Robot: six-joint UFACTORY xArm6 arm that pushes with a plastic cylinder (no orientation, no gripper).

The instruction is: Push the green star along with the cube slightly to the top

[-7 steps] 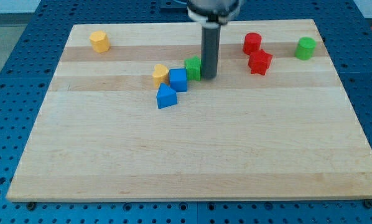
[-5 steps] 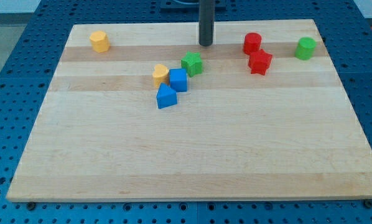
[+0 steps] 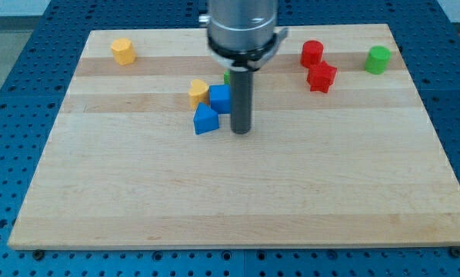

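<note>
Camera view: my tip point(image 3: 241, 131) rests on the wooden surface point(image 3: 238, 192), just to the view's right of the blue block with a sloped top point(image 3: 205, 120) and just below the blue cube point(image 3: 221, 98). No pincer is fitted, only the dark rod, so it has no spread or pinch to report. Above my tip, the rod hides nearly all of the green star point(image 3: 228, 77); only a sliver shows, close to the cube's upper right. Left of the cube sits a yellow block point(image 3: 198, 93). Up and right of my tip stand two red blocks point(image 3: 317, 66).
</note>
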